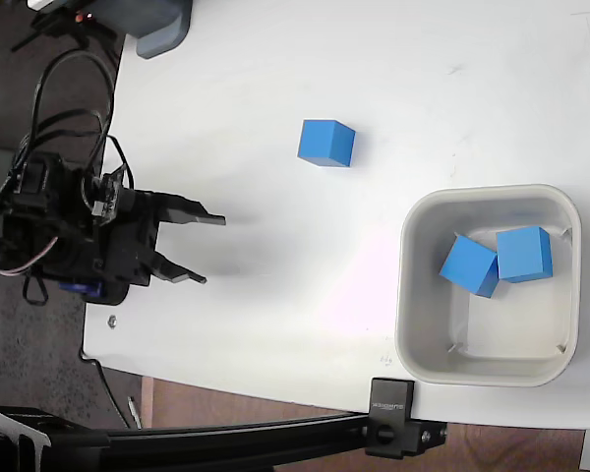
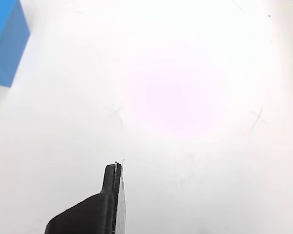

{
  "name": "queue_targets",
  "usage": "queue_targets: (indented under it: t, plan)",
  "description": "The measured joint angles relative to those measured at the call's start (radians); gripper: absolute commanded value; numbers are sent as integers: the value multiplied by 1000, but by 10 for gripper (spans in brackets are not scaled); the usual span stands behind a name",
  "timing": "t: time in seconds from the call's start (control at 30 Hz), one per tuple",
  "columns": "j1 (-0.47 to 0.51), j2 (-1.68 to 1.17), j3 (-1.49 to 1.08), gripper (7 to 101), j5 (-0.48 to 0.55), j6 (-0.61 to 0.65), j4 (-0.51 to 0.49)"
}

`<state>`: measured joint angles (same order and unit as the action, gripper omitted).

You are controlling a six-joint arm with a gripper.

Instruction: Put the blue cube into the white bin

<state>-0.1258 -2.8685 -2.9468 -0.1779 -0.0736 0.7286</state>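
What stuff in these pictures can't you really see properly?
- Blue cube: wrist view, cut off by the left edge; only a corner shows.
- Gripper: wrist view shows one finger only; the other is out of frame.
- White bin and its two cubes: absent from wrist view.
- Arm base: fixed view, hidden by cables.
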Motion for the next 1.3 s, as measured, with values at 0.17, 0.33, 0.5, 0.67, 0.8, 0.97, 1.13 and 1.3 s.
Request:
queue_targets:
  t: [0.17,0.33,0.5,0.67,0.8,0.97,1.13,1.3]
  plan:
    - [-40,-149,-69,1003,-40,-20,51]
    - [-12,-160,-69,1003,-11,-3,51]
    - [-9,-161,-69,1003,15,2,51]
    - [-9,-161,-69,1003,15,2,51]
    - [-9,-161,-69,1003,15,2,51]
    - [-9,-161,-69,1003,15,2,51]
    - [-9,-161,-69,1003,15,2,52]
    - [-9,-161,-69,1003,15,2,52]
